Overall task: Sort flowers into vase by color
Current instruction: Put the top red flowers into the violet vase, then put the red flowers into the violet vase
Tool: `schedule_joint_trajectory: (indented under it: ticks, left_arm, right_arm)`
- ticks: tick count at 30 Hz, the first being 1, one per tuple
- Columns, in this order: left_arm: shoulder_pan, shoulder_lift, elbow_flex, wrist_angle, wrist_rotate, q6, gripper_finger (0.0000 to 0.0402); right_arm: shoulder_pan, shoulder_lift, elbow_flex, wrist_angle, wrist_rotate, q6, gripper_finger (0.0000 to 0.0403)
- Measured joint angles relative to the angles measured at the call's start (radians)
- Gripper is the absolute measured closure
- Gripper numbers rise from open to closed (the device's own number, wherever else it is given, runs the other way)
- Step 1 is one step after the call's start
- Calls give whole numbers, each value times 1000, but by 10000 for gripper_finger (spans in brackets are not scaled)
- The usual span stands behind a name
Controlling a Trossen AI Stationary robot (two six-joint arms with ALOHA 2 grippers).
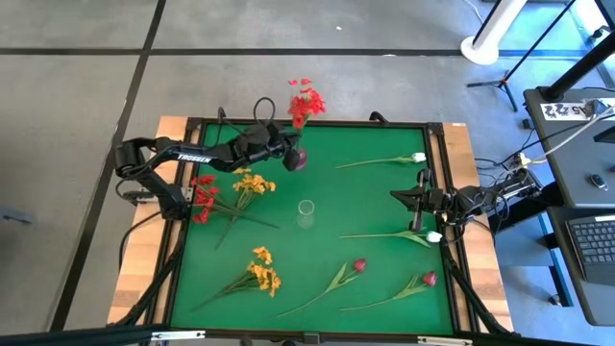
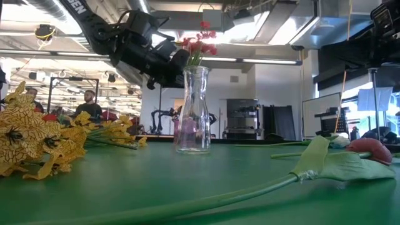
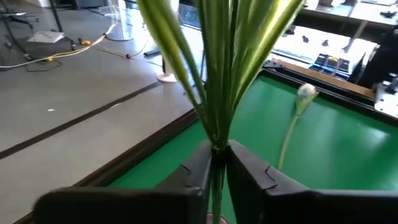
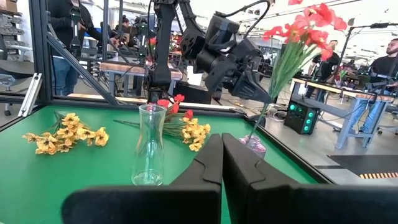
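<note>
Upright, the red bunch [image 4: 297, 43] hangs stems-down in the left gripper [image 3: 219, 163].

White lettering "TROSSEN" runs along the left arm [image 1: 197, 157]. A white card [image 1: 567, 109] beside the tabletop shows digits, seemingly "1622", not clearly legible.

Grey floor [image 1: 86, 144] crossed by dark lines surrounds the green counter [image 1: 384, 202]. A laptop [image 1: 591, 240] sits on a side desk; people, some standing, occupy the bright workshop behind.
</note>
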Motion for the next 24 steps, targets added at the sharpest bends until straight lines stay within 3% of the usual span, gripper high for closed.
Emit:
schedule_joint_trajectory:
  ticks: [6, 15, 21, 24]
  left_arm:
    - [-20, -29, 13, -206, 2, -3, 292]
    - [-29, -142, 148, -654, -72, -55, 208]
    - [-71, -276, 301, -1109, -60, -348, 199]
    - [-156, -343, 321, -1268, -89, -525, 209]
  right_arm:
    - [0, 0, 0, 0, 0, 0, 402]
    - [0, 0, 0, 0, 0, 0, 402]
    - [0, 0, 0, 0, 0, 0, 402]
    - [0, 0, 0, 0, 0, 0, 402]
